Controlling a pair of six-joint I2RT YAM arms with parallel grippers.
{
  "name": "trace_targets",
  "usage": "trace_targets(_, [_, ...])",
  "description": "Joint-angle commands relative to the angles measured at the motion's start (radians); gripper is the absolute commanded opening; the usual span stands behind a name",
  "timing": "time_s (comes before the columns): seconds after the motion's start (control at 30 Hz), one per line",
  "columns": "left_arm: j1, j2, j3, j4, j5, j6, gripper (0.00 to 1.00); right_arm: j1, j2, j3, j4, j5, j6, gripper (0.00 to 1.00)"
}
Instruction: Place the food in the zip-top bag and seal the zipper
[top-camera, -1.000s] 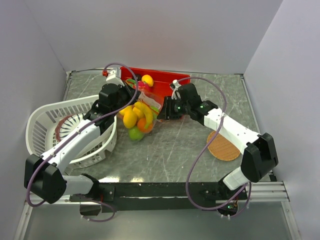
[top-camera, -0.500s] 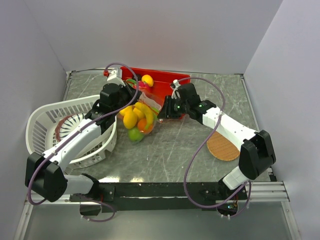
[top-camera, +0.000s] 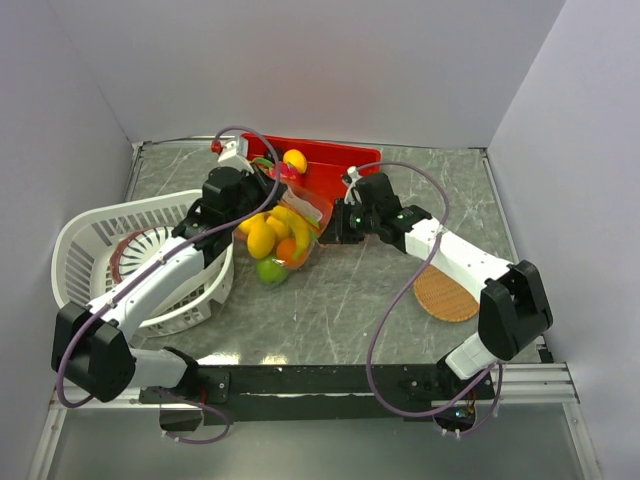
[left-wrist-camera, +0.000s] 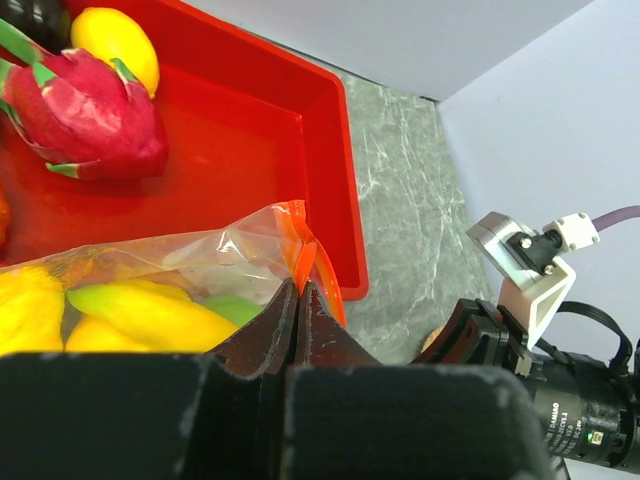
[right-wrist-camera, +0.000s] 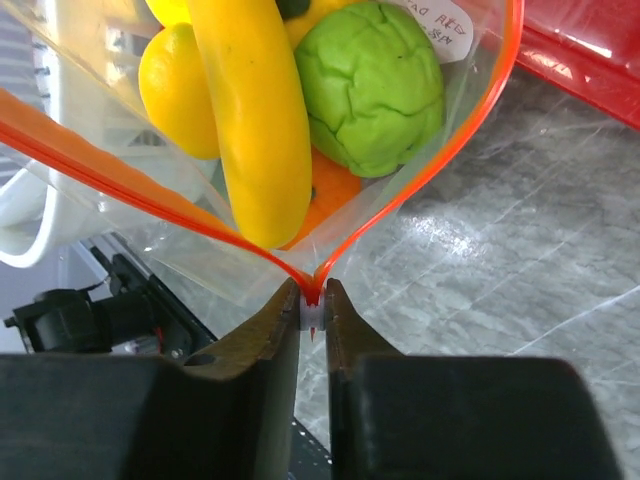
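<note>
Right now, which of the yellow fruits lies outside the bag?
The lemon in the red tray, beside the pink dragon fruit; the other yellow ones, banana included, sit inside the zip-top bag.

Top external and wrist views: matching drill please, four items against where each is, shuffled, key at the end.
1. pink dragon fruit toy
2. green lumpy toy fruit
3. round tan woven mat
4. orange zipper strip

A. lying flat on the grey table
B. pinched by the left fingers and the right fingers
C. in the red rectangular plastic tray
D. inside the clear plastic zip-top bag

Pairs: 1-C, 2-D, 3-A, 4-B
</note>
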Motion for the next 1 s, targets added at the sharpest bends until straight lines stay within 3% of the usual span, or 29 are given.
trace_targets(0.0, [-0.007,0.0,0.005,0.089,0.063,-0.005,0.01,-0.007,-0.075,0.002,-0.01,0.006,-0.027,0.1])
trace_targets(0.1, [-0.029,0.016,0.017,0.083,0.093,0.011,0.05,-0.004,-0.138,0.001,-0.05,0.009,-0.038,0.07])
trace_targets(0.13, [-0.039,0.016,0.02,0.07,0.086,0.021,0.1,-0.003,-0.182,-0.008,-0.074,0.011,-0.045,0.07])
trace_targets(0.2, [-0.071,0.003,0.02,0.065,0.054,0.037,0.34,-0.003,-0.239,-0.03,-0.108,0.025,-0.053,0.07])
trace_targets(0.23, [-0.083,-0.021,0.018,0.047,0.036,0.056,0.61,-0.001,-0.296,-0.059,-0.134,0.037,-0.061,0.07])
trace_targets(0.33, [-0.132,-0.101,-0.008,0.031,-0.041,0.106,0.77,-0.001,-0.371,-0.073,-0.206,0.048,-0.059,0.07])
trace_targets(0.47, [-0.224,-0.231,-0.077,0.008,-0.148,0.159,0.72,0.002,-0.404,-0.025,-0.26,0.038,-0.019,0.06])
trace_targets(0.63, [-0.359,-0.386,-0.185,0.031,-0.174,0.187,0.49,0.002,-0.358,0.119,-0.404,0.084,0.016,0.0])
trace_targets(0.7, [-0.42,-0.409,-0.21,0.042,-0.173,0.201,0.46,0.004,-0.339,0.166,-0.445,0.08,0.037,0.0])
trace_targets(0.9, [-0.568,-0.405,-0.284,0.072,-0.256,0.225,0.44,0.002,-0.316,0.196,-0.547,0.043,0.128,0.0])
trace_targets(0.97, [-0.609,-0.38,-0.293,0.098,-0.295,0.228,0.5,0.002,-0.318,0.187,-0.576,0.031,0.154,0.0])
